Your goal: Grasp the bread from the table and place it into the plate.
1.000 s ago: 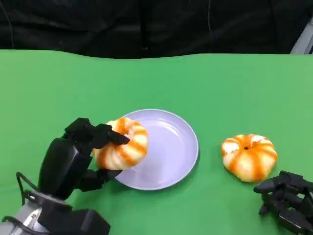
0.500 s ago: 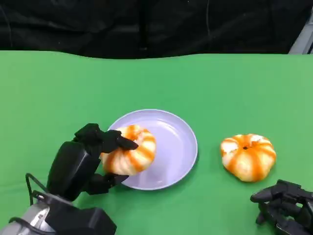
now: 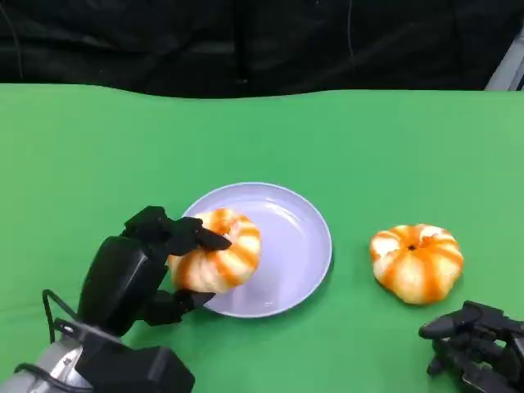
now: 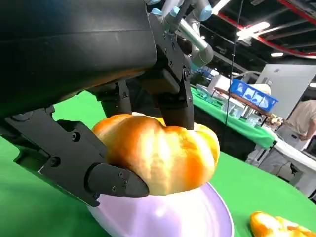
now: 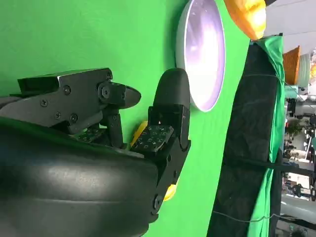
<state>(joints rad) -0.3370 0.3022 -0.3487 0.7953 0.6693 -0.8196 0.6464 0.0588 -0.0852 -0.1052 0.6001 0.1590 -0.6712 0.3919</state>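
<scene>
An orange-and-white striped bread roll (image 3: 218,260) hangs over the left part of the lavender plate (image 3: 295,237), gripped by my left hand (image 3: 139,270). In the left wrist view the roll (image 4: 158,158) sits between the black fingers (image 4: 89,168) just above the plate (image 4: 197,217). A second striped roll (image 3: 416,262) lies on the green table to the right of the plate. My right hand (image 3: 475,344) rests low at the front right, near that roll, holding nothing, fingers apart. The right wrist view shows the plate (image 5: 202,54) and the held roll (image 5: 247,15) beyond it.
The green table (image 3: 262,139) stretches behind the plate to a black curtain (image 3: 246,41). In the left wrist view a person (image 4: 301,123) stands by other tables in the background.
My left hand has shifted the roll only a little, and it is still over the plate's left rim. Since half a second ago it has hardly moved. The right hand shifted little.
</scene>
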